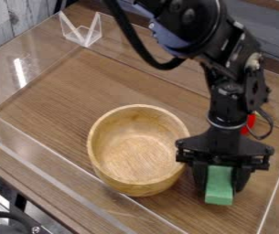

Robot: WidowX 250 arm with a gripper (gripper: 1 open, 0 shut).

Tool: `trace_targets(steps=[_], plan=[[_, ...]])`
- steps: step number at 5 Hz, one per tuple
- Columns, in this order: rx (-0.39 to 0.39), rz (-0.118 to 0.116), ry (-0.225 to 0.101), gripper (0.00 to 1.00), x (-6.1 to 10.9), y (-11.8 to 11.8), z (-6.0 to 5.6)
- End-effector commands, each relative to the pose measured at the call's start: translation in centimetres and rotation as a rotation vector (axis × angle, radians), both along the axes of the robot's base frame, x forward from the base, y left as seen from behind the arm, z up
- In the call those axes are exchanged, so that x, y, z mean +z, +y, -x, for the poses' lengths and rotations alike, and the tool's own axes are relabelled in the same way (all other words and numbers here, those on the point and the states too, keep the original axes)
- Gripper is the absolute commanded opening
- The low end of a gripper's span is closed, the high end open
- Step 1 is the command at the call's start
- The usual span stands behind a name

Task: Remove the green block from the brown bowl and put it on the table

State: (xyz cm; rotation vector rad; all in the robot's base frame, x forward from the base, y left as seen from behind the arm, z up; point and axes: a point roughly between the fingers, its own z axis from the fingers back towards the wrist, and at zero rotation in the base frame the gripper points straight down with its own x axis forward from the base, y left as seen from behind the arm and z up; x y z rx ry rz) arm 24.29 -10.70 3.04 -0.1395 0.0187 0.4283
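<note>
The green block [219, 189] stands on end just right of the brown bowl [134, 150], outside its rim, low over the table [92, 87]. My gripper [222, 175] points straight down and is shut on the block's upper part, with a dark finger on each side of it. The lower end of the block shows below the fingers; I cannot tell whether it touches the wood. The bowl is empty and sits at the near middle of the table.
Low clear acrylic walls [26, 64] border the table on the left and front. A small clear acrylic stand [83, 32] sits at the back. The black arm [197, 37] reaches in from the top. Bare wood lies left of and behind the bowl.
</note>
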Motion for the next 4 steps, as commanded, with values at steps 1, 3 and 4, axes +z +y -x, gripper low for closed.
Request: trace_targets(steps=[1, 3, 4], plan=[[-0.08, 0.01, -0.039, 0.0, 1.7, -0.5, -0.2], [-0.105, 0.01, -0.046, 0.0, 3.4, -2.2, 1.9], [-0.06, 0.013, -0.044, 0.0, 4.1, -3.4, 3.0]])
